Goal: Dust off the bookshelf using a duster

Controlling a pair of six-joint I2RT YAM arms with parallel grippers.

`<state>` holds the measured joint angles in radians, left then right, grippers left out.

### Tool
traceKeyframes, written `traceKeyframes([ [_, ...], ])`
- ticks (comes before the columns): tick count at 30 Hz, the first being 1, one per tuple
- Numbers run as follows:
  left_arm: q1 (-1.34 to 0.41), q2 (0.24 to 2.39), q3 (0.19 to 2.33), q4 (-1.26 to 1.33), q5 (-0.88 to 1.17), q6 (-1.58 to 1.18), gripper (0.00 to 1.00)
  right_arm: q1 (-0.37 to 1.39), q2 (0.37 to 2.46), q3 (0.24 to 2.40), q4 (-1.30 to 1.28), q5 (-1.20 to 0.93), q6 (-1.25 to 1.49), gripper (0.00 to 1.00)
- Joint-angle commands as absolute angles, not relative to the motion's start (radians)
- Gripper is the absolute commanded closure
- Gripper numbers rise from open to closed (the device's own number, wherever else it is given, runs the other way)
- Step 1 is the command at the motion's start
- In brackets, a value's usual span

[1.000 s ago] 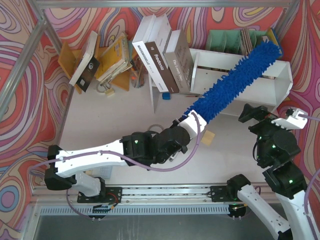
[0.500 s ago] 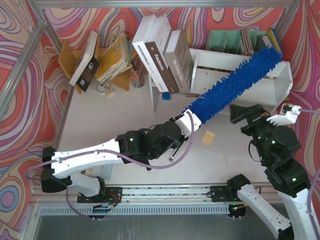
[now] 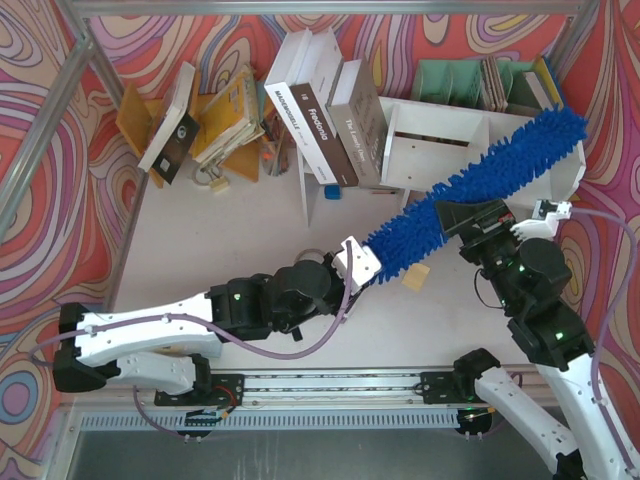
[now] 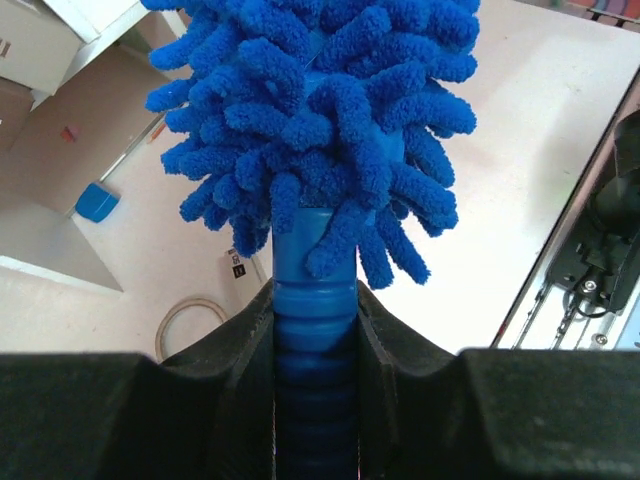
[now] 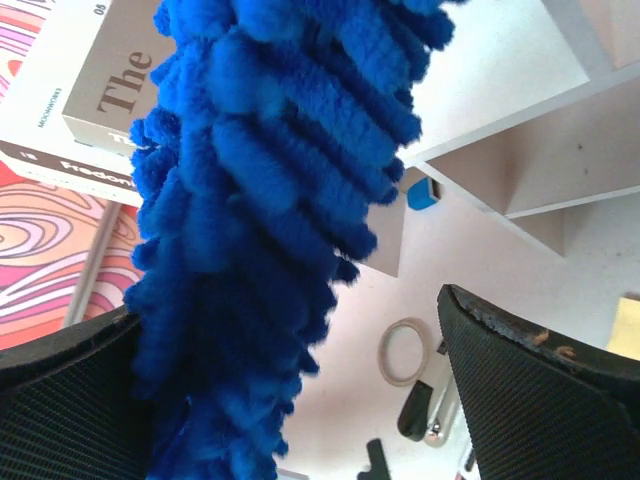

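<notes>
The blue fluffy duster [image 3: 480,180] slants from the table's middle up to the right end of the white bookshelf [image 3: 430,160], its tip past the shelf's right wall. My left gripper [image 3: 355,265] is shut on the ribbed blue handle [image 4: 315,330], and the fluffy head [image 4: 320,120] fills the left wrist view. My right gripper [image 3: 512,218] stands open around the duster's middle. In the right wrist view the duster [image 5: 260,200] lies against the left finger [image 5: 60,400]. A clear gap separates it from the right finger [image 5: 530,400].
Large books [image 3: 320,110] lean on the shelf's left end. A tan rack with books [image 3: 210,110] stands at the back left, a green file organizer [image 3: 455,80] behind the shelf. A small wooden block [image 3: 415,277] and a ring [image 5: 405,350] lie on the table.
My left arm has drawn back toward the near left, and the duster's tip has swung right along the shelf. My right gripper has moved left until its open jaws straddle the duster.
</notes>
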<state>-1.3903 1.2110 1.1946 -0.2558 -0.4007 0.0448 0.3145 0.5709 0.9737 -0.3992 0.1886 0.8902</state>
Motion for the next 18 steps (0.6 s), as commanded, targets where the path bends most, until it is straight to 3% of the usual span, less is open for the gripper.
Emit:
traceKeyframes([
  [1,-1.443,1.191,1.182,-0.151,-0.369,0.058,1.00,0.314,0.594,0.960,-0.303,0.172,0.950,0.04],
  [4,-1.469,1.198,1.180,-0.150,-0.379,0.073,1.00,0.314,0.603,0.974,-0.311,0.180,0.957,0.07],
  [10,-1.474,1.209,1.162,-0.145,-0.388,0.058,1.00,0.314,0.551,0.963,-0.316,0.219,0.995,0.27],
  [16,-1.474,1.211,1.141,-0.139,-0.435,0.028,1.00,0.314,0.531,0.973,-0.383,0.270,1.017,0.65],
  [18,-1.474,1.210,1.135,-0.135,-0.454,0.013,0.93,0.314,0.528,0.977,-0.400,0.281,1.025,0.76],
])
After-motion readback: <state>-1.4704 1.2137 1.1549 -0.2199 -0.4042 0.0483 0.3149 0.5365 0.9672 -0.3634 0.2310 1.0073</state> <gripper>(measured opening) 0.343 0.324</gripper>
